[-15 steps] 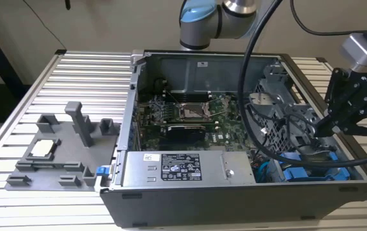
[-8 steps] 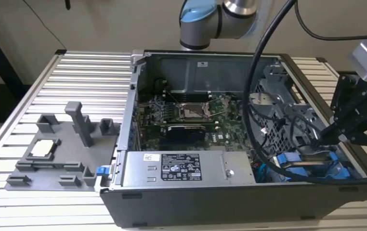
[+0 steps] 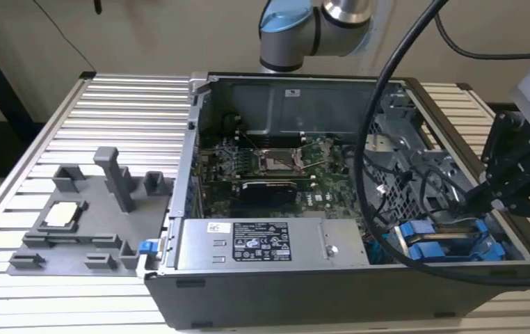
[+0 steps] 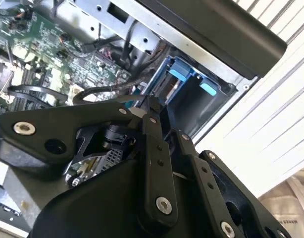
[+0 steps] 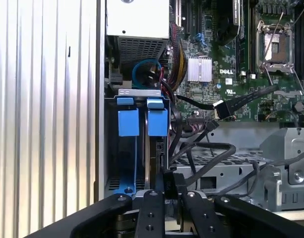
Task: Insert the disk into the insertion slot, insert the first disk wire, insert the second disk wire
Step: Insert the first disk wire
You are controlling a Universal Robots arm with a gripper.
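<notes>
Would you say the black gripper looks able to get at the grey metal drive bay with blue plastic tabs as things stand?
Probably yes: the gripper hangs at the open end of the drive bay, with nothing between them; the black cables run beside that path, not across it.

A robotics lab is indicated: an opened desktop computer case (image 3: 339, 299) is laid on a slotted aluminium table (image 3: 107, 104), a grey moulded fixture (image 3: 79, 229) beside it, a robot arm (image 3: 311, 28) at the far edge.

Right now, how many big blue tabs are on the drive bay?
2. One blue tab sits by the case wall; the second blue tab beside it, toward the motherboard. Others may sit hidden deeper inside.
</notes>
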